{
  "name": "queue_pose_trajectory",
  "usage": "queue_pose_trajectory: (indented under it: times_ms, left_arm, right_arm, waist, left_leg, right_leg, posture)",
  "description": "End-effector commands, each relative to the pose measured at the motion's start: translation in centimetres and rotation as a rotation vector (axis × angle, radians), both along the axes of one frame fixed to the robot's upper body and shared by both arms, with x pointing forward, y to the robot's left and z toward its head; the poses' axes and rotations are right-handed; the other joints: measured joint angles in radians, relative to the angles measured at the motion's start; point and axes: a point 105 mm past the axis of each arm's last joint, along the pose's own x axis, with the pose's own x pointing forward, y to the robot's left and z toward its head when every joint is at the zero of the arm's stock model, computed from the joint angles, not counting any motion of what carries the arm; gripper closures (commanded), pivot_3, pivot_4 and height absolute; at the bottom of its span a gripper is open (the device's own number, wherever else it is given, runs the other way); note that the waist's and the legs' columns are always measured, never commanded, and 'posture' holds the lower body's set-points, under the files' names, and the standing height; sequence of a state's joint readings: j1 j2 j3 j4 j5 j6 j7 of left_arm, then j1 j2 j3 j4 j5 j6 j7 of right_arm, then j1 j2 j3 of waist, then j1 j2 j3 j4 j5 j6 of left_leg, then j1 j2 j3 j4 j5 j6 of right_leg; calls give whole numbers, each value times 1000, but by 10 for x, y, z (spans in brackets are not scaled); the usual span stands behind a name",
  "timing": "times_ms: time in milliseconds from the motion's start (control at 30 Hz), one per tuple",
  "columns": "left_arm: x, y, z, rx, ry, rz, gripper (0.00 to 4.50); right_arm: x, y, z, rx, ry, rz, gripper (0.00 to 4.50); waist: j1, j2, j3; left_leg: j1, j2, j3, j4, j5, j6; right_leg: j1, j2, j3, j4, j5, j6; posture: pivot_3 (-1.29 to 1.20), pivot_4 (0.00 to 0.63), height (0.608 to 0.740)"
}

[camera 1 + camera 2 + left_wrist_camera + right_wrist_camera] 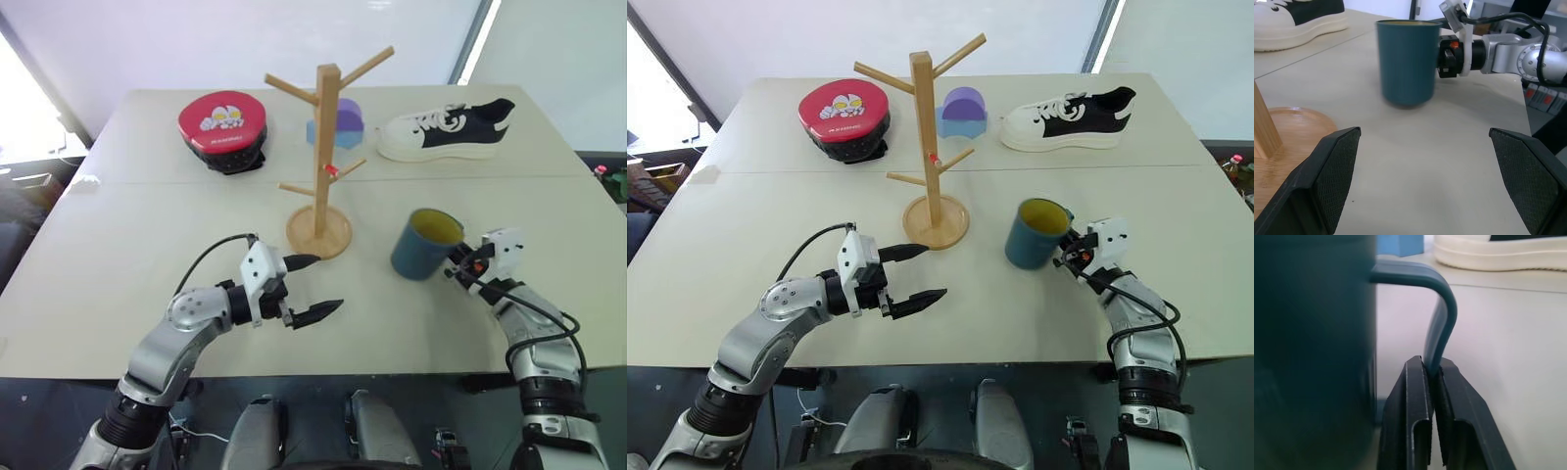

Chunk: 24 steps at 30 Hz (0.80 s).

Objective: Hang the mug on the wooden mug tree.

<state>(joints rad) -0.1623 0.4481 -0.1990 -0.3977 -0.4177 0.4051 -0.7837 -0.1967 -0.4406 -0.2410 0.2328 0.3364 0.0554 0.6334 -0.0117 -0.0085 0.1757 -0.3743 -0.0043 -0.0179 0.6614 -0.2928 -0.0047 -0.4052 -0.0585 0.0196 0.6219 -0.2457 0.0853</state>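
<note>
Pale beige, the table point(118, 284) stretches under a bright window. Near its middle stands the light wooden mug tree point(324, 157), a square post on a round base with slanted pegs (one small red mark on the post). Just to its right sits the dark teal-blue ceramic mug point(425, 244) with its yellow inside, tipped a little. The right hand point(1432, 382) has its two black fingers pressed together on the mug's loop handle, low on the loop. The left hand point(312, 287) hovers just in front of the tree's base, fingers spread wide, holding nothing. Further back lie a red round case point(224, 127), a purple-and-blue block point(342, 123) and a white-and-black sneaker point(446, 130).
</note>
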Motion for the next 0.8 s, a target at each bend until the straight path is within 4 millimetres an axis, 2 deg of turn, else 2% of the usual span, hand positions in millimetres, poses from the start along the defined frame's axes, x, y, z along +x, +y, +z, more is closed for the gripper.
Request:
queue_pose_trajectory:
  times_ms: [33, 100, 167, 233, 333, 467, 633, 800]
  left_arm:
    - [2, 5, 12, -21, -65, 35, 0]
    - [6, 10, 12, -27, -69, 60, 0]
    - [11, 17, 14, -41, -76, 94, 0]
    - [15, 22, 16, -52, -80, 116, 0]
    - [24, 38, 25, -72, -97, 160, 0]
    - [33, 60, 43, -100, -129, 203, 0]
    - [34, 79, 64, -116, -144, 208, 0]
    - [32, 89, 69, -89, -152, 217, 0]
  right_arm:
    - [-7, 30, 31, -182, -108, 140, 4428]
    - [-15, 53, 42, -307, -153, 240, 4428]
    - [-23, 79, 62, -432, -216, 348, 4428]
    - [-27, 91, 75, -485, -247, 390, 4428]
    - [-26, 114, 110, -517, -327, 430, 4428]
    - [-25, 136, 138, -554, -392, 439, 4428]
    - [-25, 147, 147, -582, -402, 432, 4428]
    - [-25, 151, 150, -612, -411, 416, 4428]
  waist:
    - [0, 0, 0]
    - [-3, 1, 0]
    - [-3, 1, 0]
    - [-1, 0, 1]
    - [-1, 0, 1]
    - [1, -1, 1]
    - [2, -1, 1]
    - [1, -1, 1]
  left_leg:
    - [0, 0, 0, 0, 0, 0]
    - [0, 0, 0, 0, 0, 0]
    - [0, 0, 0, 1, 0, 0]
    - [1, 0, 0, 2, 0, 0]
    - [1, 1, -1, 4, 0, 0]
    - [1, 1, -2, 4, 0, 0]
    - [-1, 0, -3, 4, 0, 0]
    - [-3, -2, -2, 3, 0, 0]
  right_leg:
    - [0, 0, 0, 1, 0, 0]
    - [-1, -1, 0, 1, 0, 0]
    - [-2, -1, 0, 3, 0, 0]
    - [-2, 0, -1, 6, 0, 0]
    - [-2, 2, -1, 7, -2, -2]
    - [-2, 2, -1, 7, -2, -3]
    - [-2, -2, -3, 7, -1, -2]
    - [-3, -4, -3, 5, 0, 0]
  posture:
    - [0, 150, 735]
    - [0, 150, 735]
    - [0, 150, 735]
    - [0, 150, 735]
    - [0, 150, 735]
    - [0, 150, 735]
    - [0, 150, 735]
    - [0, 150, 735]
